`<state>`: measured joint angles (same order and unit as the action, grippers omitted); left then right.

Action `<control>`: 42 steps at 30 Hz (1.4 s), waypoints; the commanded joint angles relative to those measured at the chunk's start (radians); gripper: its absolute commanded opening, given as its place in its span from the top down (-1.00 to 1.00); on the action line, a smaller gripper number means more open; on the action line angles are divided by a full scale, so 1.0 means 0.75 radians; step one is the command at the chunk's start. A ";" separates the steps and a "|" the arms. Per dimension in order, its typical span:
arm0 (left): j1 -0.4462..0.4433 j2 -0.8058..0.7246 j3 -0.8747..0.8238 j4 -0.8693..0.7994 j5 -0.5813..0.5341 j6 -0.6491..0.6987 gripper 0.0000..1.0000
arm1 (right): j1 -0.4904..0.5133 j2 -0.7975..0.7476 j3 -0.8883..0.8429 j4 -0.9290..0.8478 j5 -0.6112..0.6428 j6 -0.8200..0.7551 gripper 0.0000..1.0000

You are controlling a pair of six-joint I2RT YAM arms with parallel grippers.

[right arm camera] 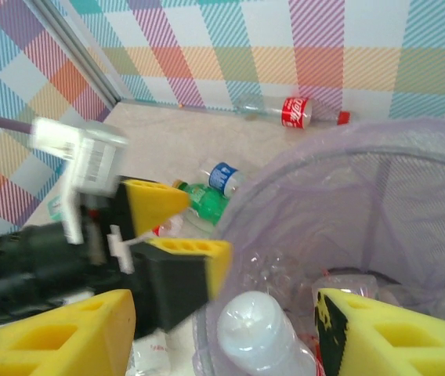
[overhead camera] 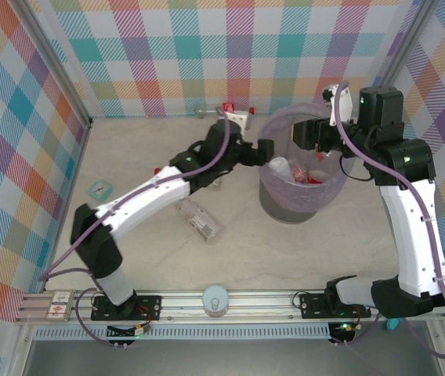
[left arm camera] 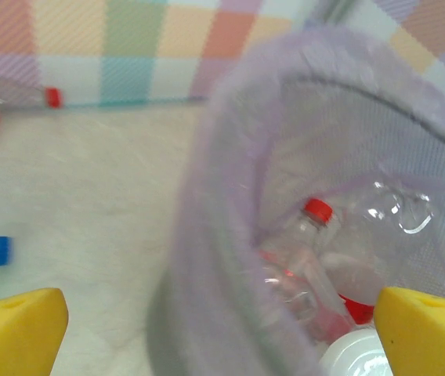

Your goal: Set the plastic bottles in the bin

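Observation:
The bin (overhead camera: pixel 301 205), a grey bucket with a lavender bag liner, stands right of centre. Several plastic bottles lie inside it, among them a pale one (overhead camera: pixel 280 166) (right arm camera: pixel 258 329) and a red-capped clear one (left arm camera: pixel 316 235). My left gripper (overhead camera: pixel 268 150) (left arm camera: pixel 222 337) (right arm camera: pixel 187 235) hangs wide open at the bin's left rim with nothing between its yellow fingers (left arm camera: pixel 15 333). Over the bin's far side my right gripper (overhead camera: pixel 301 137) (right arm camera: pixel 222 337) has its jaws apart, and the pale bottle below touches neither. A clear bottle (overhead camera: pixel 200 219) lies on the table under the left arm.
A red-labelled bottle (overhead camera: pixel 222 112) (right arm camera: pixel 297 111) lies against the back wall. A blue-labelled bottle (right arm camera: pixel 224 176) and a green one (right arm camera: pixel 205 200) lie left of the bin. A teal packet (overhead camera: pixel 99 189) sits at the far left. A white round disc (overhead camera: pixel 216 300) rests on the front rail.

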<state>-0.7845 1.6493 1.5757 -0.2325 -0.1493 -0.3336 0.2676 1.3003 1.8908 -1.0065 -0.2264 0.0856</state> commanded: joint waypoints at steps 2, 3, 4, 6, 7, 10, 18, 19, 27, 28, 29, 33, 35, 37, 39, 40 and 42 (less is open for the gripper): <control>0.130 -0.260 -0.124 -0.049 -0.159 -0.012 -1.00 | 0.057 0.073 0.088 0.046 -0.021 -0.044 -0.27; 0.164 -0.304 -0.162 -0.109 -0.175 -0.031 -0.99 | 0.086 0.095 0.111 0.046 -0.005 -0.052 -0.27; 0.198 -0.339 -0.196 -0.141 -0.189 -0.058 -0.99 | 0.111 0.118 0.139 0.044 0.012 -0.062 -0.27; 0.297 -0.423 -0.295 -0.192 -0.172 -0.127 -0.99 | 0.186 0.189 0.226 0.031 0.069 -0.095 -0.28; 0.350 -0.454 -0.342 -0.208 -0.145 -0.162 -0.99 | 0.223 0.227 0.275 0.021 0.099 -0.111 -0.28; 0.512 -0.527 -0.486 -0.240 -0.029 -0.262 -0.99 | 0.330 0.403 0.482 -0.029 0.177 -0.166 -0.29; 0.706 -0.454 -0.676 -0.176 0.086 -0.409 -0.99 | 0.475 0.991 1.069 -0.108 0.284 -0.186 -0.29; 0.718 -0.435 -0.684 -0.167 0.089 -0.421 -0.99 | 0.484 1.004 1.060 -0.087 0.286 -0.183 -0.29; 0.829 -0.245 -0.823 0.106 0.148 -0.668 -0.99 | 0.490 0.800 0.754 -0.004 0.334 -0.169 -0.32; 0.829 -0.213 -0.823 0.131 0.158 -0.696 -0.99 | 0.491 0.757 0.703 0.002 0.350 -0.171 -0.32; 0.829 -0.176 -0.825 0.167 0.178 -0.725 -0.99 | 0.488 0.700 0.635 0.016 0.367 -0.170 -0.33; 0.827 -0.050 -0.831 0.271 0.194 -0.804 -0.99 | 0.465 0.479 0.387 0.069 0.395 -0.154 -0.33; 0.822 0.007 -0.819 0.307 0.206 -0.820 -0.99 | 0.430 0.375 0.287 0.080 0.400 -0.135 -0.33; 0.814 0.062 -0.796 0.321 0.213 -0.826 -0.99 | 0.366 0.279 0.200 0.076 0.405 -0.102 -0.33; 0.802 0.122 -0.773 0.332 0.208 -0.832 -0.99 | 0.262 0.165 0.094 0.084 0.373 -0.058 -0.34; 0.801 0.145 -0.765 0.338 0.205 -0.838 -0.95 | 0.209 0.118 0.052 0.086 0.343 -0.036 -0.34; 0.794 0.199 -0.755 0.361 0.209 -0.861 -0.88 | 0.087 0.023 -0.031 0.084 0.266 0.000 -0.34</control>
<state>-0.1761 1.7573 0.9810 0.0029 -0.0010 -0.9489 0.4122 1.3674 1.9347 -0.9581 0.0311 0.0235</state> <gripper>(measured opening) 0.952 0.667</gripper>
